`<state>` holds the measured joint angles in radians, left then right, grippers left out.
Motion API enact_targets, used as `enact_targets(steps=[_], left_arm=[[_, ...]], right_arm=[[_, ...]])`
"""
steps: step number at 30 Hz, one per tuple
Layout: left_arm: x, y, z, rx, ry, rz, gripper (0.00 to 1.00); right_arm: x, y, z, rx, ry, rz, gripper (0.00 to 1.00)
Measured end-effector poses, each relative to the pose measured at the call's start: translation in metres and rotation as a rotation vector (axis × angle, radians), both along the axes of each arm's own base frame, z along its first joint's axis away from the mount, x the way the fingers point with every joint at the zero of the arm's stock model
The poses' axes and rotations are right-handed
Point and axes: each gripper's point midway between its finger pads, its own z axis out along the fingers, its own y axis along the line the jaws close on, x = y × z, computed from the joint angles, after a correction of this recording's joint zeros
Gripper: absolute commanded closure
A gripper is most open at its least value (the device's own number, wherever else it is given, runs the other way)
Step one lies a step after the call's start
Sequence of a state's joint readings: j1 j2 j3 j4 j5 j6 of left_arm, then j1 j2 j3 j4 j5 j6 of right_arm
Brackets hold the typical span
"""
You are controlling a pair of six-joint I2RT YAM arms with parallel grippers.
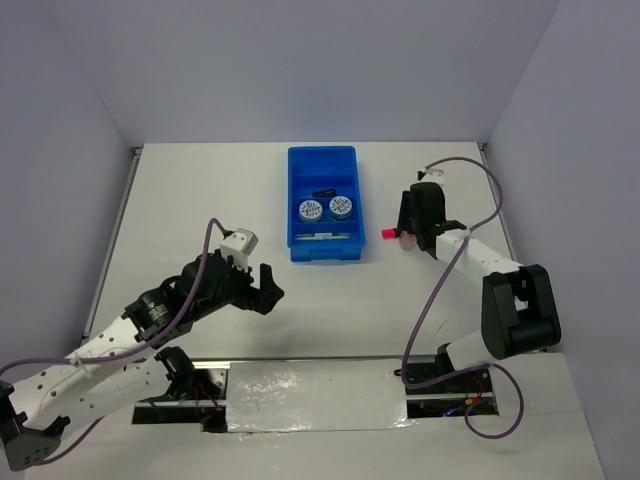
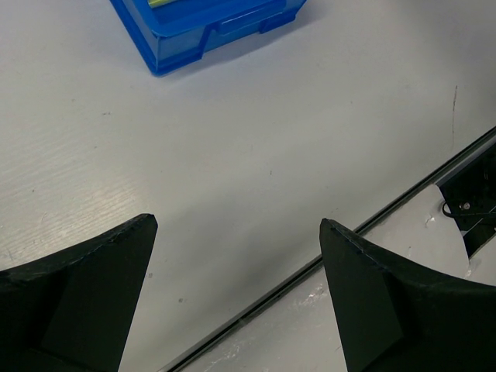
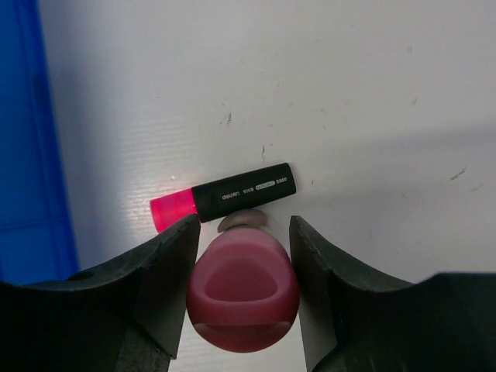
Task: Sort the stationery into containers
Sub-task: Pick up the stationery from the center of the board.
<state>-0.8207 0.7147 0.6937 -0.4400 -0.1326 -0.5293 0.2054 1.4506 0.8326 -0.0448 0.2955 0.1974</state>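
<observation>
An upright pink cylinder (image 3: 242, 291) stands between the fingers of my right gripper (image 3: 244, 223). The jaws sit close on both sides, with a thin gap still showing on the right. Just beyond the fingertips lies a black marker with a pink end (image 3: 232, 198). From above, marker (image 1: 387, 233) and cylinder (image 1: 403, 241) lie just right of the blue tray (image 1: 294, 200). The tray holds two round patterned tubs (image 1: 308, 210) (image 1: 342, 207), a black marker (image 1: 324, 192) and pale sticks (image 1: 322, 237). My left gripper (image 2: 239, 225) is open over bare table, near the tray's front corner (image 2: 201, 39).
The table's near edge with a dark slot and metal strip (image 2: 310, 271) runs just under the left gripper. The tray's blue wall (image 3: 23, 155) lies close to the left of the right gripper. White walls enclose the table at the back and sides.
</observation>
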Motion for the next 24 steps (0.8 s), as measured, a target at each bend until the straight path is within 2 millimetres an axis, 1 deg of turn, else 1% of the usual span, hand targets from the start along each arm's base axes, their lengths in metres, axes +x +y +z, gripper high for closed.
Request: enact_targets(steps=[1,2,4,5,7,8,10,12,14,17,19,20,22,23,24], left_arm=[[0.0,0.0,0.0,0.001,0.001,0.0,0.01],[0.0,0.0,-0.001,0.002,0.002,0.0,0.01],[0.0,0.0,-0.001,0.005,0.003,0.003,0.01],[0.001,0.001,-0.001,0.007,0.001,0.007,0.01],[0.003,0.002,-0.002,0.013,-0.001,0.019,0.01],[0.004,0.002,-0.003,0.016,-0.001,0.022,0.01],[0.007,-0.001,-0.002,0.012,-0.006,0.022,0.01],[0.013,-0.01,0.001,-0.012,-0.026,0.012,0.01],[0.02,-0.024,0.006,-0.044,-0.06,-0.023,0.01],[0.031,-0.052,0.014,-0.067,-0.129,-0.121,0.01],[0.036,-0.071,0.02,-0.047,-0.19,-0.21,0.01],[0.037,-0.082,0.027,-0.04,-0.229,-0.26,0.01],[0.039,-0.103,0.049,-0.025,-0.344,-0.357,0.01],[0.042,-0.111,0.063,-0.018,-0.402,-0.395,0.01],[0.044,-0.121,0.081,-0.013,-0.474,-0.437,0.01]], right_arm=[[0.001,-0.001,0.0,0.001,0.0,-0.003,0.54],[0.001,-0.002,0.0,0.003,0.0,-0.005,0.62],[0.001,-0.002,0.0,0.007,0.001,-0.004,0.73],[0.001,-0.001,0.0,0.011,0.0,-0.001,0.83],[0.001,0.001,0.002,0.024,-0.005,0.008,0.93],[0.0,0.002,0.004,0.031,-0.009,0.009,0.93],[-0.003,0.004,0.012,0.048,-0.028,0.014,1.0],[-0.008,0.004,0.029,0.069,-0.072,0.012,1.0],[-0.013,0.005,0.054,0.098,-0.132,0.014,1.0],[-0.028,0.013,0.099,0.175,-0.23,0.049,1.0],[-0.041,0.023,0.125,0.229,-0.265,0.096,1.0],[-0.047,0.028,0.137,0.255,-0.278,0.123,1.0],[-0.062,0.044,0.157,0.321,-0.293,0.208,1.0],[-0.07,0.051,0.163,0.349,-0.291,0.248,1.0],[-0.076,0.057,0.166,0.37,-0.286,0.28,1.0]])
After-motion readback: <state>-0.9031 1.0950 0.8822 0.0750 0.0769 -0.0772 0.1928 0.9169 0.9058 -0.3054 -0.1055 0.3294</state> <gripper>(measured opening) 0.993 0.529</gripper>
